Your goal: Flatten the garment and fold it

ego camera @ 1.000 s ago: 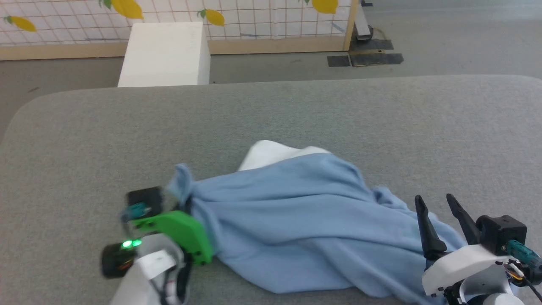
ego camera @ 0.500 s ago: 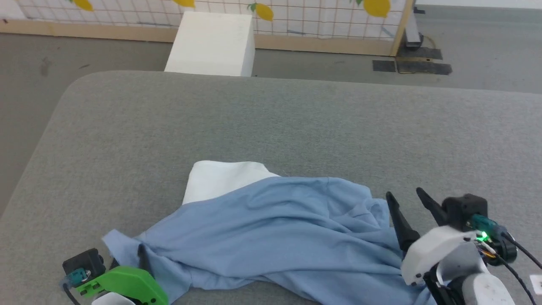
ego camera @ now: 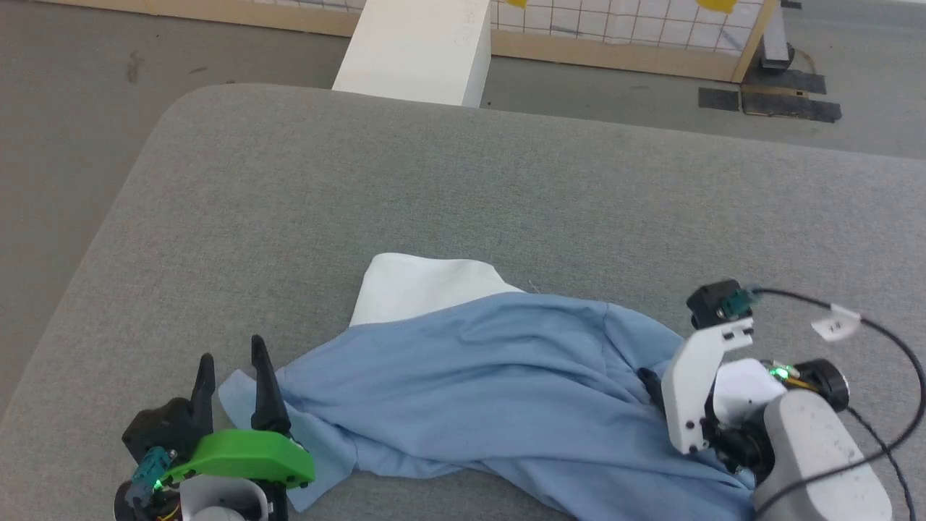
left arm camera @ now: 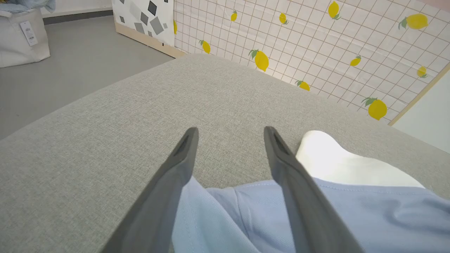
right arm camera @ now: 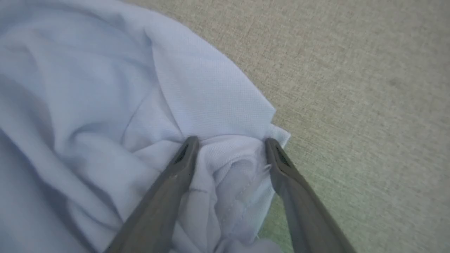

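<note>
Grey padded surface (ego camera: 434, 181): garment (ego camera: 492, 391) crumpled, lower centre; flattening in hand. Left gripper (ego camera: 232, 349) spread over a corner, right gripper (right arm camera: 231, 140) spread astride a bunched edge. Next, likely: pinch both, draw apart

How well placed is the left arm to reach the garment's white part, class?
Probably yes: the left gripper sits open at the garment's corner, and the white part lies uncovered ahead to its right, with nothing standing between them.

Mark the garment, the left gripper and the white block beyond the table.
garment (ego camera: 492, 376): head view, its blue middle.
left gripper (ego camera: 231, 351): head view, midway between its fingertips.
white block (ego camera: 416, 43): head view, its top face.
</note>
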Available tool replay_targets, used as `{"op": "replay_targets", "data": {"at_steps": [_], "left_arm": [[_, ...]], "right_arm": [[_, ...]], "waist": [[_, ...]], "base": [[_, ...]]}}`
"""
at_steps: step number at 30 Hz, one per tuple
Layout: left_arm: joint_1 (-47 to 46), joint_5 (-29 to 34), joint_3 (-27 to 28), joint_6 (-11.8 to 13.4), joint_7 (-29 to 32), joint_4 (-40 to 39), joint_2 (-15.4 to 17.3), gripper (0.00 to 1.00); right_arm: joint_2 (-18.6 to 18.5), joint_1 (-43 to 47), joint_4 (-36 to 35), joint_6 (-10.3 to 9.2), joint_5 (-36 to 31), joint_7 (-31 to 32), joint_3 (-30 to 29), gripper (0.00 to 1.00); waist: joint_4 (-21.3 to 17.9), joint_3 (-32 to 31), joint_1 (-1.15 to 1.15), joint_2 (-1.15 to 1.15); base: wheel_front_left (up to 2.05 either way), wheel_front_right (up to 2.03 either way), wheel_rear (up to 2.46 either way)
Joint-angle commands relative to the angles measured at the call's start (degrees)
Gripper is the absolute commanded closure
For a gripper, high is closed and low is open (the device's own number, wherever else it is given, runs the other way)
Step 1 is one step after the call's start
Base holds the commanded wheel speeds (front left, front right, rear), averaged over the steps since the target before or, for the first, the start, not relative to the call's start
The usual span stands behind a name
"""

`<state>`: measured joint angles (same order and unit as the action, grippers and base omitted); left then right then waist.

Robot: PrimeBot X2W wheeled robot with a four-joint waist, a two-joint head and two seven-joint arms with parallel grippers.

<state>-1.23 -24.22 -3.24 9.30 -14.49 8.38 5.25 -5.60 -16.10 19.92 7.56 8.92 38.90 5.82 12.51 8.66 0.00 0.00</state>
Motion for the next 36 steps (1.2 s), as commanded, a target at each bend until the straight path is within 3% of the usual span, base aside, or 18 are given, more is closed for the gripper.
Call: {"op": "replay_targets", "data": {"at_steps": [1,3,7,14,20,24,25,26,27,28,32,36], "left_arm": [[-1.0,1.1,0.2,-0.5,-0.5,-0.4,-0.4,0.00],[-1.1,1.7,0.5,-1.1,-0.5,-0.6,-0.9,0.00],[-1.3,2.3,1.2,-2.0,-0.5,-0.3,-1.6,0.00],[-1.8,3.1,1.4,-3.3,-0.5,1.2,-2.1,0.00],[-2.5,3.6,0.4,-4.2,-0.5,3.1,-2.2,0.00],[-3.5,3.8,-0.9,-4.7,-0.4,4.5,-2.2,0.00],[-3.9,3.8,-1.2,-4.9,-0.2,4.9,-2.2,0.00],[-4.3,3.8,-1.4,-5.0,0.1,5.3,-2.0,0.00],[-5.0,3.9,-1.8,-5.2,0.8,5.8,-1.8,0.00],[-5.6,4.0,-2.1,-5.4,1.4,6.1,-1.6,0.00],[-9.0,4.6,-3.1,-5.4,6.3,8.0,-0.4,0.00],[-12.6,4.5,-2.9,-3.3,14.3,11.3,1.0,0.00]], "right_arm": [[-0.7,-0.7,1.5,-0.08,-0.8,3.7,0.7,0.51],[-1.5,-1.8,1.4,-0.08,-0.7,6.1,1.8,1.00],[-3.4,-4.1,-0.8,-0.08,-1.6,2.4,0.0,1.00],[-6.9,-6.7,-4.2,-0.08,-6.6,-7.6,-10.2,1.00],[-9.3,-4.7,-4.4,-0.08,-10.1,-8.4,-19.7,1.00],[-7.5,-1.9,-3.3,-0.08,-10.4,-8.2,-25.3,1.00],[-6.6,-1.2,-3.3,-0.08,-10.3,-8.5,-26.5,0.95],[-6.0,-0.7,-3.3,-0.08,-10.2,-9.0,-27.2,0.64],[-5.3,0.0,-3.2,-0.08,-10.1,-9.7,-27.8,0.20],[-4.6,0.5,-3.1,-0.08,-9.8,-10.1,-28.4,0.00],[-2.1,2.2,-4.0,-0.08,-8.5,-14.6,-29.0,0.00],[-0.6,4.1,-6.3,-0.08,-6.6,-21.7,-26.2,0.00]], "waist": [[0.4,0.5,0.00,0.00],[0.4,0.7,0.00,0.00],[-0.5,0.9,0.00,0.00],[-3.2,-0.3,0.00,0.00],[-5.4,-0.9,0.00,0.00],[-6.9,-0.5,0.00,0.00],[-7.4,-0.3,0.00,0.00],[-7.8,-0.1,0.00,0.00],[-8.2,0.0,0.00,0.00],[-8.6,0.1,0.00,0.00],[-10.7,0.6,0.00,0.00],[-13.4,0.9,0.00,0.00]], "base": [[0.00,0.00,0.00],[0.00,0.00,0.00],[0.00,0.00,0.00],[0.00,0.00,0.00],[0.00,0.00,0.00],[0.00,0.00,0.00],[0.00,0.00,0.00],[0.00,0.00,0.00],[0.00,0.00,0.00],[0.00,0.00,0.00],[0.00,0.00,0.00],[0.00,0.00,0.00]]}}
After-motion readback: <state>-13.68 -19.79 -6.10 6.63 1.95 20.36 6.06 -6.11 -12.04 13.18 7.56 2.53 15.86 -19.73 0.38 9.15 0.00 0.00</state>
